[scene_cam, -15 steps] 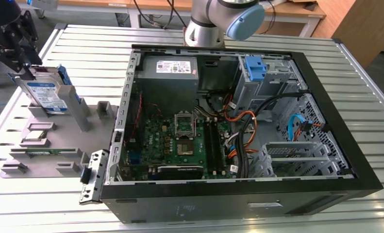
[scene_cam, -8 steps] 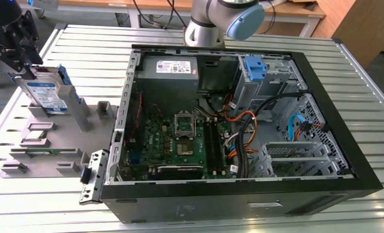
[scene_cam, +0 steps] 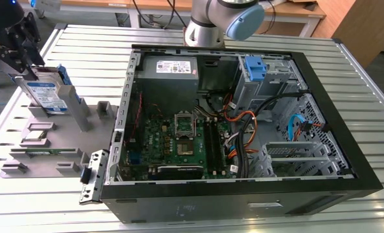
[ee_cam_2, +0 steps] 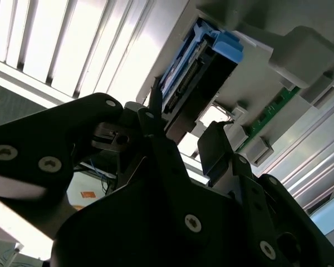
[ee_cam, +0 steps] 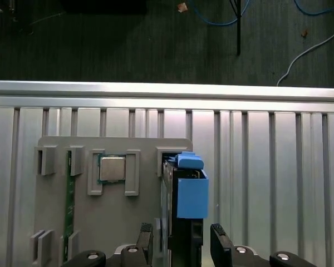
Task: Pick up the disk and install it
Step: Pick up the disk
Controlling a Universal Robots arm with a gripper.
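In the exterior view the disk [scene_cam: 49,94] stands upright in a grey holder [scene_cam: 56,150], at 10 o'clock from the computer case [scene_cam: 243,199], with the gripper [scene_cam: 31,73] just above it. In both wrist views the 2 fingers [ee_cam: 146,238] straddle the disk's end, parted and clamping nothing.

Robot body, as found: arm [scene_cam: 205,26] is a silver-grey tube with a rounded light-blue joint cap [scene_cam: 247,22]. The gripper [ee_cam_2: 183,119] is matte black throughout, built of flat angular plates and linkage bars. Round silver screw heads [ee_cam_2: 192,222] sit recessed in the plates in both wrist views. The fingers [ee_cam: 146,236] are black, narrow and blunt-tipped, with no markings legible
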